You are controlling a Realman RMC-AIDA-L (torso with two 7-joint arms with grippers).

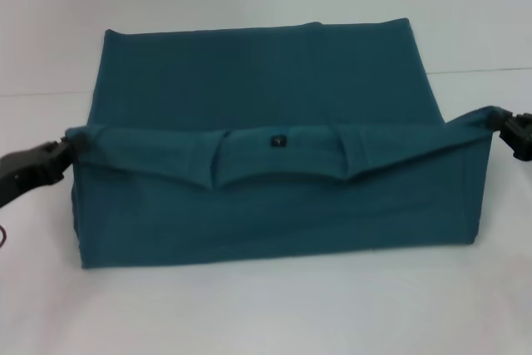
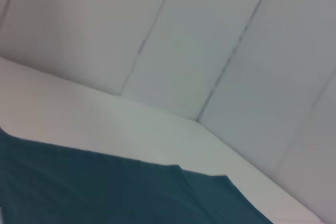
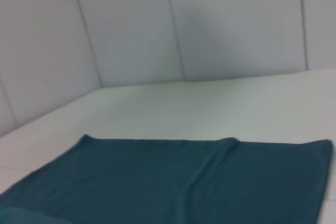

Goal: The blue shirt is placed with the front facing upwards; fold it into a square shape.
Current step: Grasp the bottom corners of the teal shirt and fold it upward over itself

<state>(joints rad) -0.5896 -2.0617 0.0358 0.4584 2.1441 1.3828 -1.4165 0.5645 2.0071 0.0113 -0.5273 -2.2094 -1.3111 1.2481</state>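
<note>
Two grippers, one blue shirt (image 1: 274, 205), white table (image 1: 266, 313) beneath. Seen from the head camera, moving left to right.

At far left: left gripper (image 1: 65, 151), dark, clamped shut on the shirt's lifted edge at its left corner, cloth bunched into the jaws.

Between the grippers: shirt edge stretched taut and raised above the table, sagging slightly toward the middle. At the centre of that raised edge, ribbed collar (image 1: 278, 174) curving downward, with a small dark neck label (image 1: 278, 141) just above it. Below the edge, a smooth teal panel hanging down to the table on the near side. Behind the edge, the rest of the shirt lying flat on the table, reaching to the far side, its far hem roughly straight.

At far right: right gripper (image 1: 509, 126), dark, closed tight on the shirt's right corner, held slightly higher than the left one, cloth pulled up to a point there.

From both wrist cameras: only flat teal cloth on the white table, pale panelled wall (image 3: 184, 24) beyond; no fingers visible.
</note>
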